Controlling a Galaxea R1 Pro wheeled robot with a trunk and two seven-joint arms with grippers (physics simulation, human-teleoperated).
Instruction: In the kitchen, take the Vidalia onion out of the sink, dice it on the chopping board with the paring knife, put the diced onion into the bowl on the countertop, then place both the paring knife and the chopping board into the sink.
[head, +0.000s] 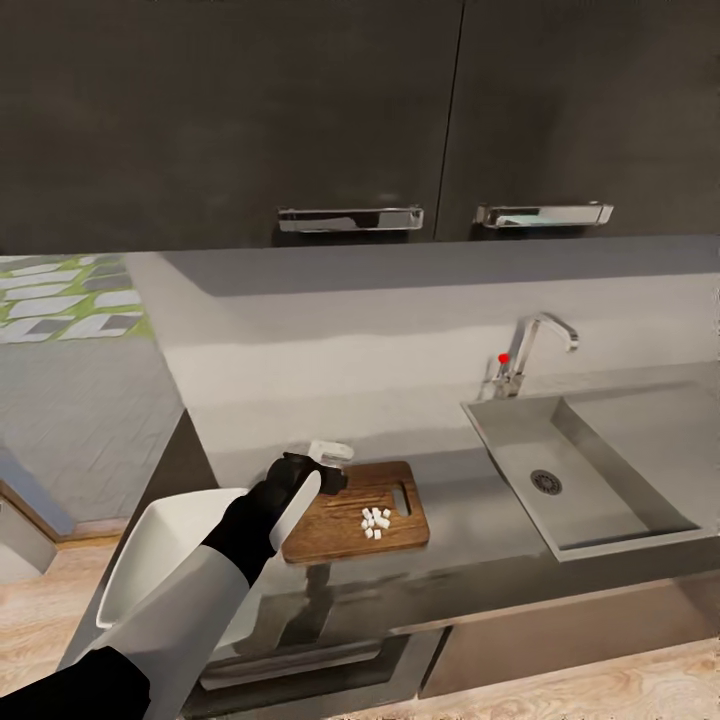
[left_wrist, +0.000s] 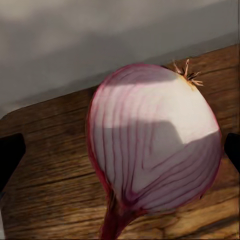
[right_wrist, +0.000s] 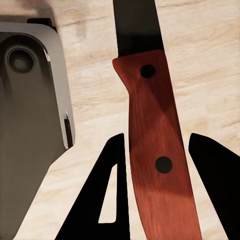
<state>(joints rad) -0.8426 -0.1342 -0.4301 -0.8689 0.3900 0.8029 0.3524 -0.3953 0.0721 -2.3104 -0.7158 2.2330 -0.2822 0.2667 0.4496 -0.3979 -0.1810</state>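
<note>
Over the board, the left gripper is open around an onion; the right gripper is clamping the knife.

Premises: a domestic kitchen, rendered in simulation. Evidence follows. A long grey steel-look countertop runs beneath dark flat-fronted wall cabinets fitted with chrome bar handles. Set into the worktop is a rectangular matte grey steel sink with round drain, served by a curved chrome tap with a red knob. A brown wooden chopping board lies on the counter. Flooring is pale wood planking.
</note>
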